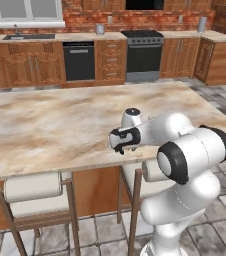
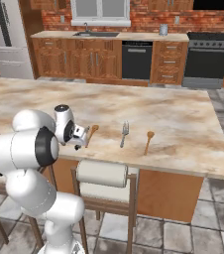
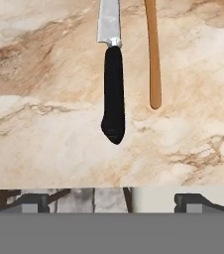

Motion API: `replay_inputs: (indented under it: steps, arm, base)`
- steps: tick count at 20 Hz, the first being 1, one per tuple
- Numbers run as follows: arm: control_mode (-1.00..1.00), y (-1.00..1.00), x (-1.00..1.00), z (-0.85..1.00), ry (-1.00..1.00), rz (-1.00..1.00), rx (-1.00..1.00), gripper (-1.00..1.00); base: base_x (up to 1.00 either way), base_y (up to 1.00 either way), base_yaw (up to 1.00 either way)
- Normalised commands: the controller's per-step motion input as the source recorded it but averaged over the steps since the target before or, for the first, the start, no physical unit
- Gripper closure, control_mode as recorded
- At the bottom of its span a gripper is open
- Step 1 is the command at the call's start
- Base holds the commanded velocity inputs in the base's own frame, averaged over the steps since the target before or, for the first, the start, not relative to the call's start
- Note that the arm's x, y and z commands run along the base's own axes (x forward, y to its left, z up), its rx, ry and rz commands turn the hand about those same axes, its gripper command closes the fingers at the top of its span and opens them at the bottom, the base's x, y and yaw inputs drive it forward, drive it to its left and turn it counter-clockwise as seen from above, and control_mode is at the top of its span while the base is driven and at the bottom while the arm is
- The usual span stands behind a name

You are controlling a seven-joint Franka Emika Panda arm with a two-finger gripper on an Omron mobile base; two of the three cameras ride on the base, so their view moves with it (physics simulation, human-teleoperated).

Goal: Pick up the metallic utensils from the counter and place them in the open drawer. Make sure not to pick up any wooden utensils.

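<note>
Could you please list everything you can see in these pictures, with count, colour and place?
counter: one, beige-brown marbled, island ahead of the robot
knife: one, black handle, silver blade, near the counter's front edge
near wooden spoon: one, brown, beside the knife
fork: one, grey metal, between the spoons
far wooden spoon: one, brown, right of the fork
stools: two, wood with white cushions, at the counter's front
dishwasher: one, black, far wall
stove: one, black, far wall
gripper: one, dark fingertips, open, over the counter's edge, short of the knife handle

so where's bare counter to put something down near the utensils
Bare marble on the counter beyond the fork and right wooden spoon, toward the far edge. Crowded at the near edge: knife and wooden handle lie side by side under the open gripper.
</note>
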Motion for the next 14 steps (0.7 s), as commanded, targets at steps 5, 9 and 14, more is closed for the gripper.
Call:
replay_inputs:
  steps: [5, 9, 14]
  arm:
    - [-1.0, 0.09, 0.01, 0.0, 0.01, -0.1, 0.0, -1.0]
    - [-1.0, 0.0, 0.09, -0.14, 0.08, -0.01, 0.0, -1.0]
    - [-1.0, 0.0, 0.28, -0.43, 0.13, 0.0, 0.0, -1.0]
  base:
    - [0.0, 0.0, 0.0]
    - [0.0, 0.0, 0.0]
    - [0.0, 0.0, 0.0]
